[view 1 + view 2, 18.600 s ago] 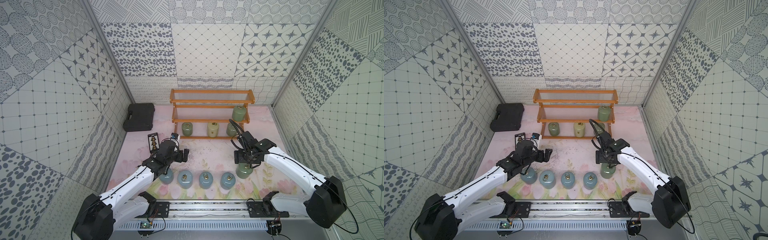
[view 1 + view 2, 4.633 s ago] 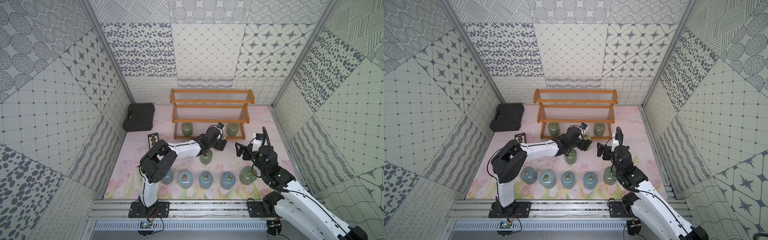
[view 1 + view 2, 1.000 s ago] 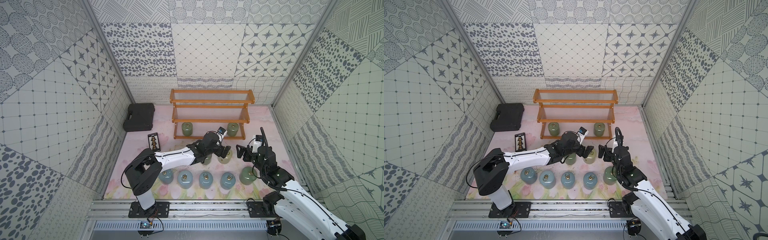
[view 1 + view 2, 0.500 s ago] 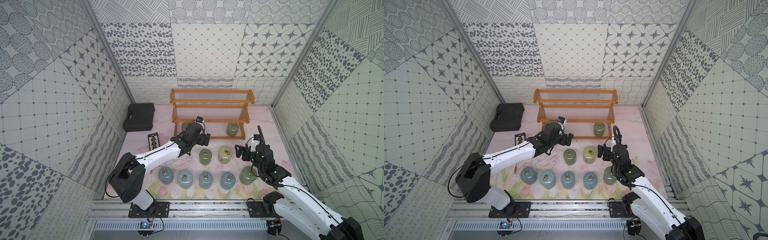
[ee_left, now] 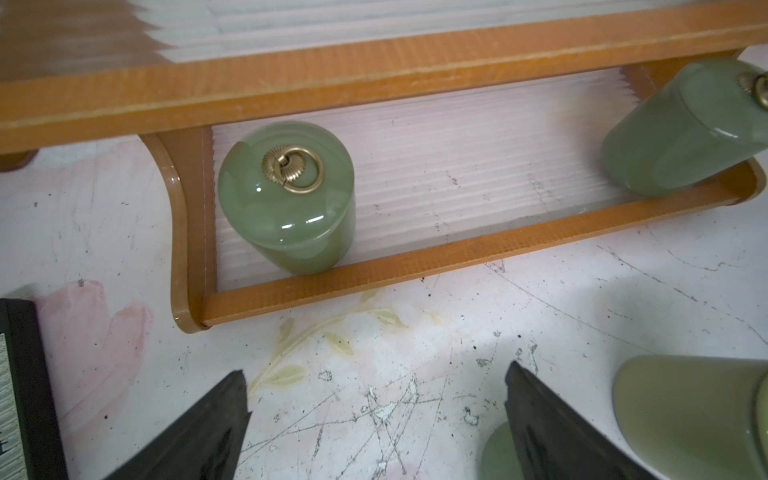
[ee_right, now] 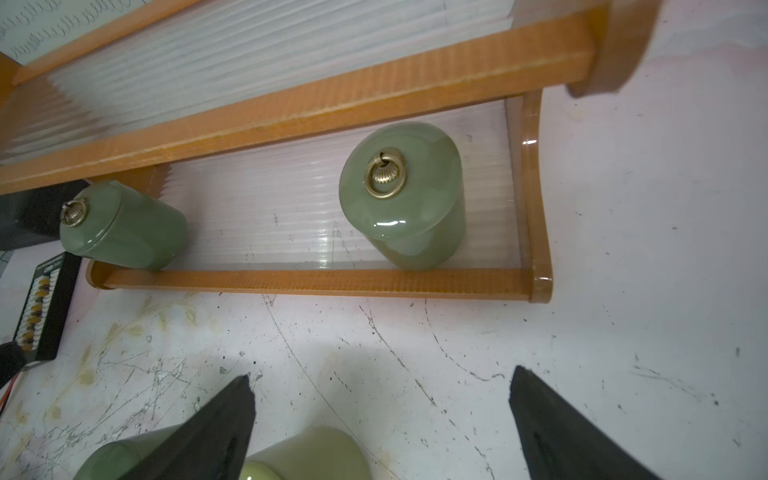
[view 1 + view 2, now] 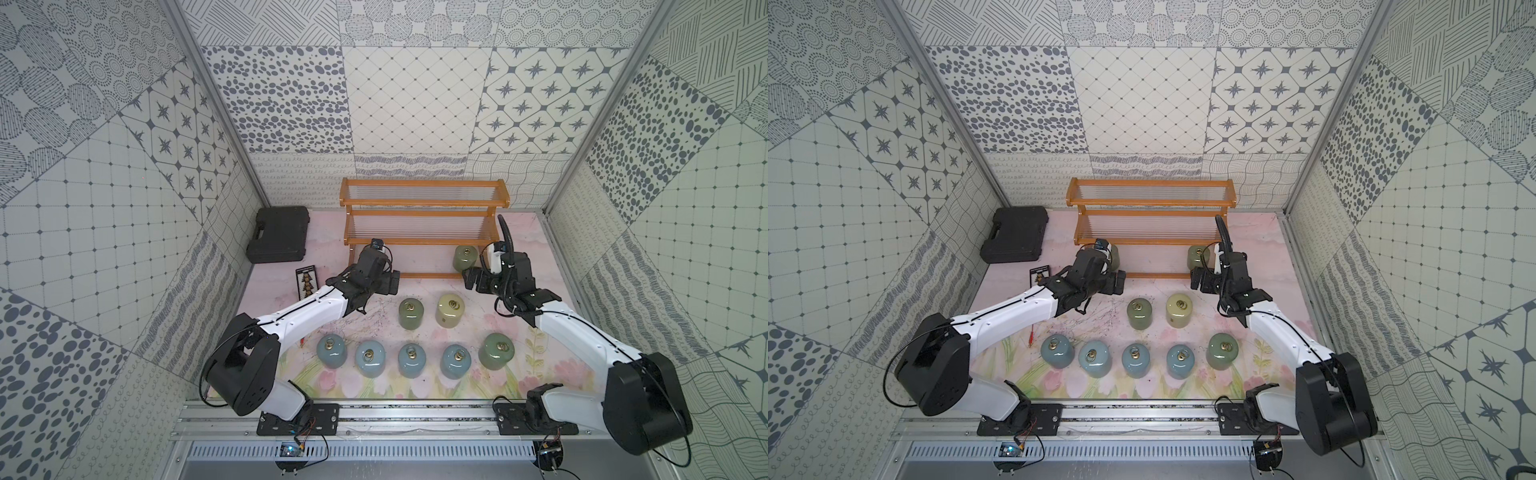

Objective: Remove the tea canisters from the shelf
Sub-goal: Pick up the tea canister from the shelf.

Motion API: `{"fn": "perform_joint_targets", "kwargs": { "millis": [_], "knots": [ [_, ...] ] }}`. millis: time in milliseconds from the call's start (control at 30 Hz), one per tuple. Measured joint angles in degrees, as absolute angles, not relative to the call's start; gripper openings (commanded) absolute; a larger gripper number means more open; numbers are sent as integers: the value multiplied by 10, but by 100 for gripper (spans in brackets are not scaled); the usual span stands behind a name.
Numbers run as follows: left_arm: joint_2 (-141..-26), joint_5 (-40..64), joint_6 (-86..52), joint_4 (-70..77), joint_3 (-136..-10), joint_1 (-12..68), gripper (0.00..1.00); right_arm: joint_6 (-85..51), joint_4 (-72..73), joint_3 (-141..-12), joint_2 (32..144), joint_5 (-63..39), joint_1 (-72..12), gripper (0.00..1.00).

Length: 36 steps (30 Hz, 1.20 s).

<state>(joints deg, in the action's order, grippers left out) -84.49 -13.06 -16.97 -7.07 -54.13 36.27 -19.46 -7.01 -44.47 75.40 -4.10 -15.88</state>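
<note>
Arms poised at the shelf, two tea canisters yet to come off.
Each sage-green jar stood upright at one end of the bottom tier: the left canister just ahead of the left hand, the right canister ahead of the right hand. Both hands were spread wide and empty. The other seven canisters stood on the desk. Next, by my reckoning, each hand needed to reach in, straddle its jar and clench.

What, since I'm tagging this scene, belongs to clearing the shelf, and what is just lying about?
Job:
- shelf
- left green canister and right green canister on its bottom tier
- left gripper and right gripper, open
- seven canisters already on the table

Lying about:
- black case
- small black abacus
</note>
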Motion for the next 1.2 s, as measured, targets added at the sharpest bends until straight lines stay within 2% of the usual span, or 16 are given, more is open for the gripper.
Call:
{"fn": "perform_joint_targets", "kwargs": {
  "millis": [233,500,1200],
  "knots": [
    [-824,-134,-179,-70,-513,358,100,-156,-72,-527,864,-71,-141,100],
    [-806,-134,-185,-70,-490,356,100,-126,-79,-586,933,-62,-138,100],
    [-779,-133,-204,-70,-455,356,100,-110,-47,-608,982,-23,-139,100]
  ]
}}
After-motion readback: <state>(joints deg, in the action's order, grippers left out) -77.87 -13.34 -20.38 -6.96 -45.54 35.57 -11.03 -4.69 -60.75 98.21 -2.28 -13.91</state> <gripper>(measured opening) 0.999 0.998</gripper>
